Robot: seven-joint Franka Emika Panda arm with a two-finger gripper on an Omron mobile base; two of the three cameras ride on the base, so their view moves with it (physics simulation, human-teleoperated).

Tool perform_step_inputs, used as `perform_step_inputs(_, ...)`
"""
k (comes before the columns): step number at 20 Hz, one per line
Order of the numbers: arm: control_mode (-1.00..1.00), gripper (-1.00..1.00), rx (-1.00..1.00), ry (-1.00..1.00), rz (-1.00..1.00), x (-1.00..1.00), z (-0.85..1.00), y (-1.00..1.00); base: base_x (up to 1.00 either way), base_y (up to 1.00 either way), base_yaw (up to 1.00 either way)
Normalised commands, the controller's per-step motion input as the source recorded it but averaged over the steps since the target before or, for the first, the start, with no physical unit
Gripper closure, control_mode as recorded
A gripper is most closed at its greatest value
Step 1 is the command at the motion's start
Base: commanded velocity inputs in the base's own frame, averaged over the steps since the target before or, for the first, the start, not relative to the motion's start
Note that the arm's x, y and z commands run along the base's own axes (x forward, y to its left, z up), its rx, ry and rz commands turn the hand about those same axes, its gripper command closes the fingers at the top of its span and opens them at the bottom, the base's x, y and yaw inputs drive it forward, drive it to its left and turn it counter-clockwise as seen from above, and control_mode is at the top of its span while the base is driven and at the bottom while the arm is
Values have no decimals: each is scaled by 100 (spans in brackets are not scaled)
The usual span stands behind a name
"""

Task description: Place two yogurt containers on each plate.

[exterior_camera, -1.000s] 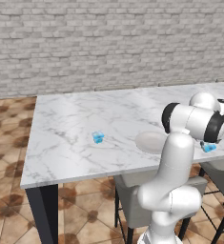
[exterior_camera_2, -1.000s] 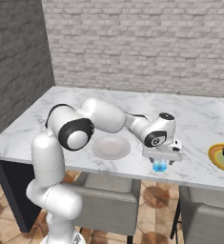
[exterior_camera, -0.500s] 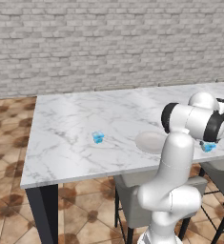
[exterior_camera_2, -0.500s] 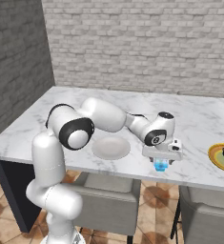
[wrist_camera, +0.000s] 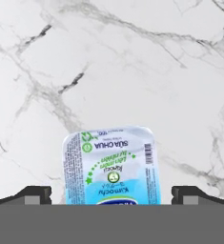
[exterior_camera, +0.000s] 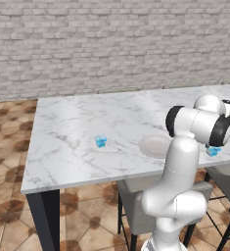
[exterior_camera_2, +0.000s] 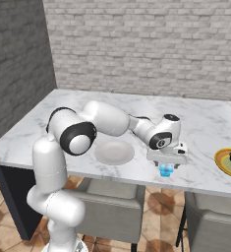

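Item: yogurt cup (wrist_camera: pixel 109 167), lower centre of hand view, resting on desk (wrist_camera: pixel 132 71). Pincer (wrist_camera: pixel 111 194) released, tips straddling it. We should descend squarely, clench gently on its sides, then lift toward off-white plate (exterior_camera_2: pixel 114 152).

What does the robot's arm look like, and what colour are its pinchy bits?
The arm is glossy white, built of rounded tube-like segments with black rings at the joints. Its hand is a white block carrying the gripper, whose jaws end in small dark tips. No cables are visible, but a round white emblem marks the black wrist cap.
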Motion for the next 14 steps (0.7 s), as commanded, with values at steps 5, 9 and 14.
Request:
perform_step_inputs(5, -100, -100, 0, 0, 0, 0, 0, 0, 0, 0, 0)
perform_step_inputs(9, -100, -100, 0, 0, 0, 4, 0, 0, 0, 0, 0)
perform_step_inputs(14, -100, -100, 0, 0, 0, 3, -2, 0, 0, 0, 0)
